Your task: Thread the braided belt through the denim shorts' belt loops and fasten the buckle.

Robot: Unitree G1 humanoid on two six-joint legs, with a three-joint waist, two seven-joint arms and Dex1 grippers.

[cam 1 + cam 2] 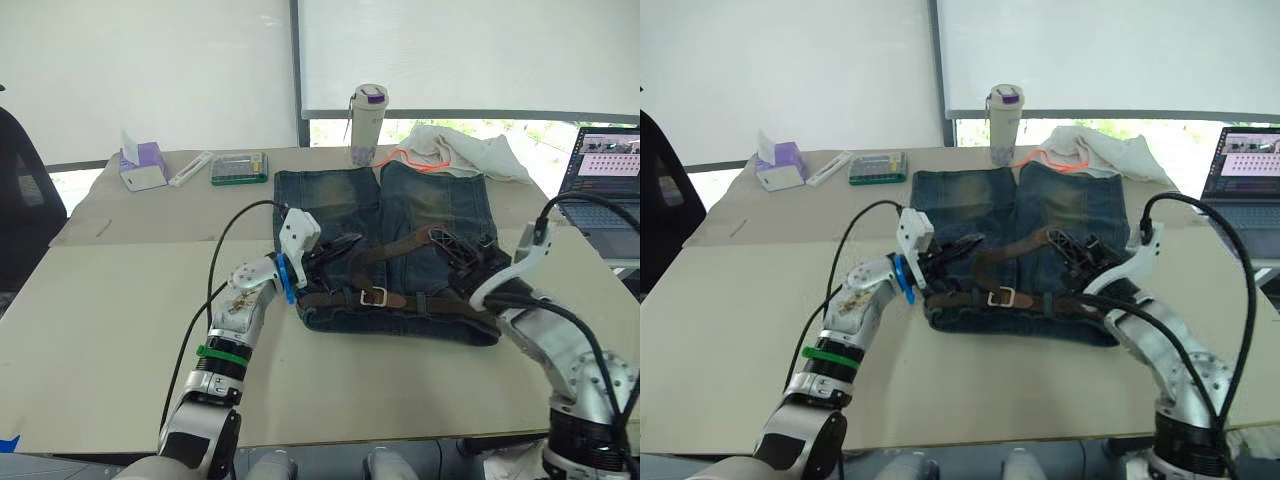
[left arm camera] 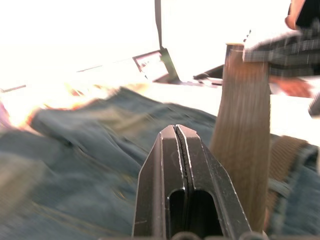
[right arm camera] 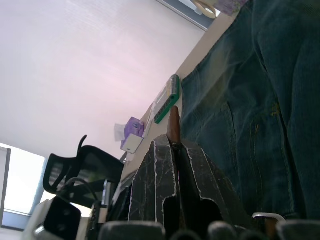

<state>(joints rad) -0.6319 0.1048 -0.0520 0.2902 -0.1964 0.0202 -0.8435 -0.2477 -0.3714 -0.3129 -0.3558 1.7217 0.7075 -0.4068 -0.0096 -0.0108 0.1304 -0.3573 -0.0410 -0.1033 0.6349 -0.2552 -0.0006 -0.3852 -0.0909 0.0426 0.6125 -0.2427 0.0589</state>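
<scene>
The denim shorts lie flat on the table with the waistband toward me. The braided belt runs along the waistband, passing under a belt loop, and its silver buckle sits at the waistband's middle. The belt's free length arcs up over the shorts to my right gripper, which is shut on the strap. Above the shorts' left side my left gripper is shut with nothing between its fingers. The brown strap stands upright just beside it.
At the table's far side stand a bottle, a white cloth with orange cord, a green case and a purple tissue box. A laptop is at the right. My right gripper appears in the left wrist view.
</scene>
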